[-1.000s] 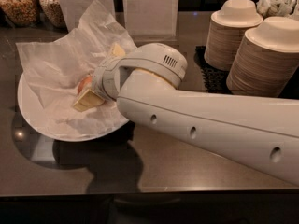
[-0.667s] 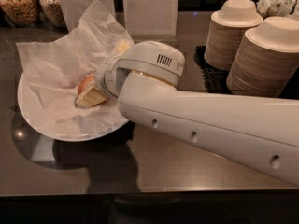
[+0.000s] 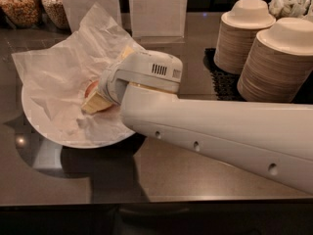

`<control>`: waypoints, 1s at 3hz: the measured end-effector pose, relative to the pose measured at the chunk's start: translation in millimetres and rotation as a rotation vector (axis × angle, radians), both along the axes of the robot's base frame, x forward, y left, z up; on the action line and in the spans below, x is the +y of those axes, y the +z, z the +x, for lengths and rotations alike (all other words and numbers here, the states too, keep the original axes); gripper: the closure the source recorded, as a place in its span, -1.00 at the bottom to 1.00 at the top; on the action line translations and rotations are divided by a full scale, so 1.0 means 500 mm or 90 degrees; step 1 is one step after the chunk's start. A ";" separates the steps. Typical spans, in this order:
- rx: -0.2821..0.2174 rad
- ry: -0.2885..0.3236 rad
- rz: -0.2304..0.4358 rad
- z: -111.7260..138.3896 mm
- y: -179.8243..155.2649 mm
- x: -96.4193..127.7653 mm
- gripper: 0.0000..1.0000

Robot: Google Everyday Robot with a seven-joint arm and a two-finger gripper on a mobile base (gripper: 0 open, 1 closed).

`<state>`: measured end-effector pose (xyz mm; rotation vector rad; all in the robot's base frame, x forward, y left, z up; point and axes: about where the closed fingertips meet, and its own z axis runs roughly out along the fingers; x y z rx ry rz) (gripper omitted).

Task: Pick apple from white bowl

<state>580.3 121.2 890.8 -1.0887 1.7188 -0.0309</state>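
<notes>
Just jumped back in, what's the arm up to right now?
The arm reaches across the dark counter into the white bowl, which is lined with crinkled paper. Its tool is down in the bowl right at the apple, which is mostly hidden behind it and not lifted out yet. The grasp is not closed. The stacks of paper bowls stand off to the side, untouched.
</notes>
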 end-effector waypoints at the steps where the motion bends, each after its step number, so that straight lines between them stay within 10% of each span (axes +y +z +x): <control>1: 0.000 0.000 0.000 0.000 0.000 0.000 -1.00; 3: 0.038 0.037 0.009 -0.030 -0.026 0.030 -1.00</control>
